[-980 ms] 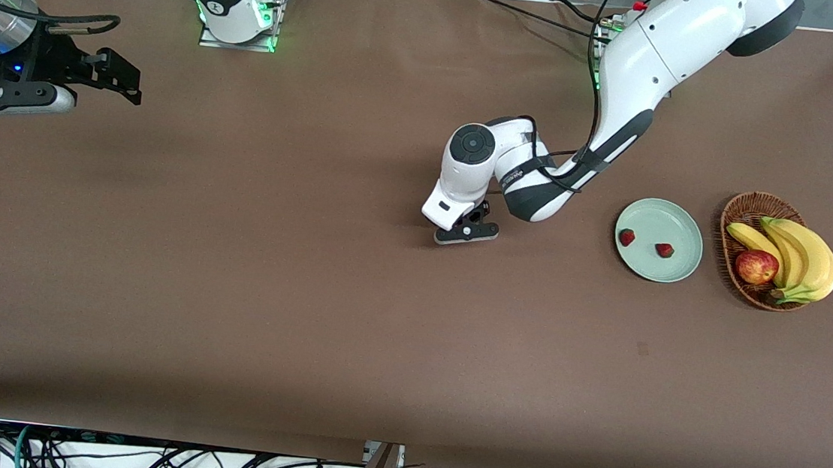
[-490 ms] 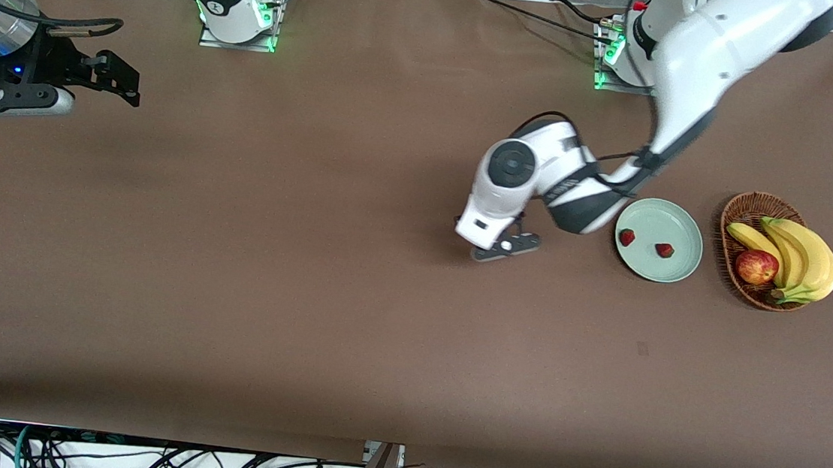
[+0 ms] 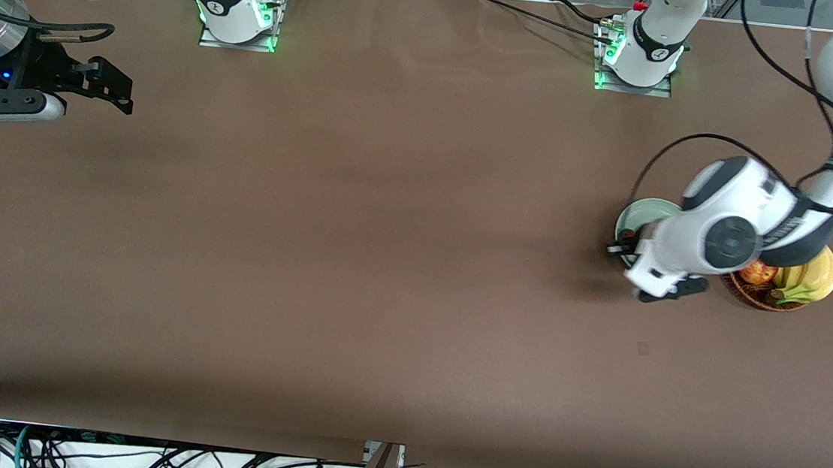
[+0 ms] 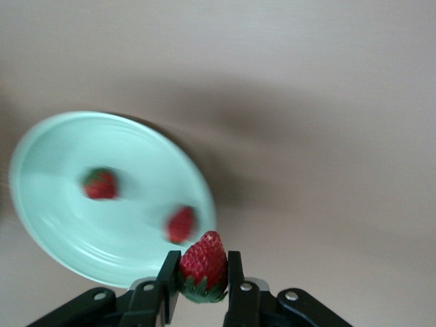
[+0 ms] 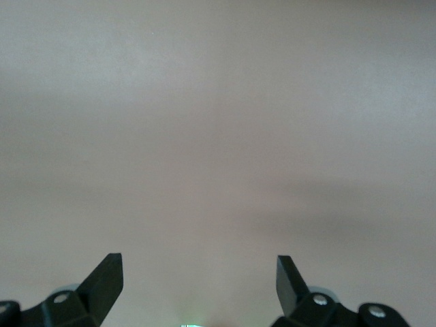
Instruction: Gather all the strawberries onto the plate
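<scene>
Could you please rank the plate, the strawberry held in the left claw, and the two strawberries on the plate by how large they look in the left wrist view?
1. The plate, by far the largest.
2. The held strawberry, though it sits closest to the camera in the left claw, so this may be nearness only.
3. The two strawberries on the plate look alike, so they are unranked.

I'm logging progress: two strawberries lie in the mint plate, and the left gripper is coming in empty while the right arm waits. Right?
Not quite. The left gripper is not empty: it is shut on a third strawberry at the edge of the plate, as the left wrist view shows. The two strawberries in the plate and the waiting right gripper are right.
</scene>
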Robot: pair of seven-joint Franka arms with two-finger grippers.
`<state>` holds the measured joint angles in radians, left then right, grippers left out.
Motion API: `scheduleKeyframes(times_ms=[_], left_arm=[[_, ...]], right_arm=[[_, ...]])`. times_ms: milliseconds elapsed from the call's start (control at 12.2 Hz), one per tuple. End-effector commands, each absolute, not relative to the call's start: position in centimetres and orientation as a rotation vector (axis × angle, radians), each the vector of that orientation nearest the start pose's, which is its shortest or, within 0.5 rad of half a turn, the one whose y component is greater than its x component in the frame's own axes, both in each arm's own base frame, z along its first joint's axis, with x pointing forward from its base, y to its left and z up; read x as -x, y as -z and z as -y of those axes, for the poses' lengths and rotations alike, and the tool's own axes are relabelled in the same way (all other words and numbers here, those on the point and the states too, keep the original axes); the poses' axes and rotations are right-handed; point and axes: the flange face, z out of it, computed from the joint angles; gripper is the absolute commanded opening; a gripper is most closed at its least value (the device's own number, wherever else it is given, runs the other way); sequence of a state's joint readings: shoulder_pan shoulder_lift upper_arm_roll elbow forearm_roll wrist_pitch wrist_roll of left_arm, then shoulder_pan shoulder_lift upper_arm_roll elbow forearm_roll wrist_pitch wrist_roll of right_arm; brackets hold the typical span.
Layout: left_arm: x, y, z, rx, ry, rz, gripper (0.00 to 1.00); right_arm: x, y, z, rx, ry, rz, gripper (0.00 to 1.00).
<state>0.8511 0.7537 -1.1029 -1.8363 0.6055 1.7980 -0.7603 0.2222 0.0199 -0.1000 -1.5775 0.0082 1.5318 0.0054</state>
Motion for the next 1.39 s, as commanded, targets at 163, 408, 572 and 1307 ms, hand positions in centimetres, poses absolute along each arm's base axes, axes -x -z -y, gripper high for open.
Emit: scheduleKeyframes(times_ms=[163, 408, 572, 1307], left_arm=[[-57.7, -22.7, -0.9, 2.968, -0.502, 0.235, 0.16], [-57.6, -21.9, -0.9, 2.967, -0.492, 0.171, 0.81], [-57.9, -22.2, -0.6, 2.966, -0.482, 0.157, 0.99], [-60.7, -43.3, -2.3, 3.067, -0.208, 0.104, 1.0]], right_arm=[[-55.6, -61.2, -7.0, 3.137, -0.094, 0.181, 0.99], [-55.5, -61.1, -7.2, 3.136, -0.104, 0.181, 0.99], [-55.4, -61.2, -7.2, 3.136, -0.108, 0.183, 0.99], [-55.3, -61.2, -7.4, 3.134, -0.111, 0.188, 0.99]])
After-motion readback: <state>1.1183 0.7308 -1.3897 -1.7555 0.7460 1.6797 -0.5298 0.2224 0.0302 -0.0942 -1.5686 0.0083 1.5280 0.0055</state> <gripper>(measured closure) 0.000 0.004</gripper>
